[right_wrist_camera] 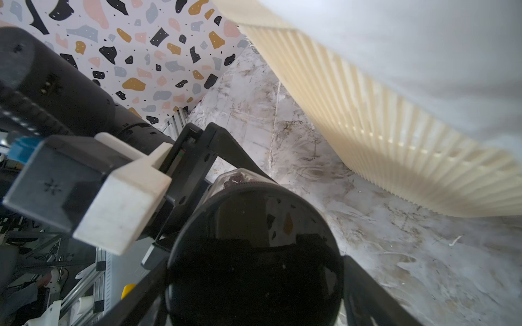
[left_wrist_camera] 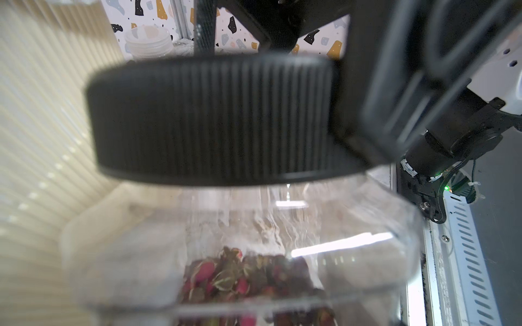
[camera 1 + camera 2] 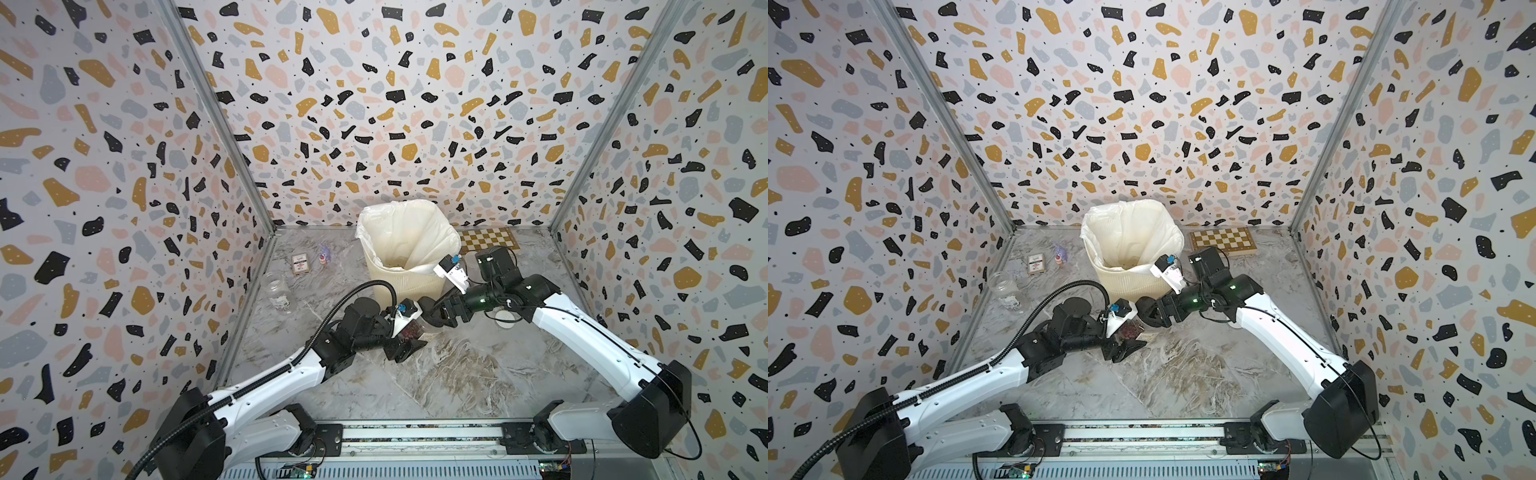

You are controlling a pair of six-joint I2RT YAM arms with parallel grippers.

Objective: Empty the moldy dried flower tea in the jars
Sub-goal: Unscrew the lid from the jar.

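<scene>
Marble table (image 3: pixel 457 374), cream bin (image 3: pixel 409 286) at back centre. My left tool (image 3: pixel 415 337) clamped round jar (image 2: pixel 254 225), just before bin. Right tool (image 3: pixel 434 314) straddles black lid (image 1: pixel 254 254); I can't tell if gripping. Lid on. Pink-brown tea (image 2: pixel 243 276) inside jar.

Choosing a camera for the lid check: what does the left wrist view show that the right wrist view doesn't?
Only the left wrist view shows the black lid's ribbed side, the tea clearly through the jar wall, and a lidless jar behind. Only the right wrist view shows the lid's flat top and the left arm's camera block. Both show the lid, jar, cream bin and the right hand at the lid.
</scene>
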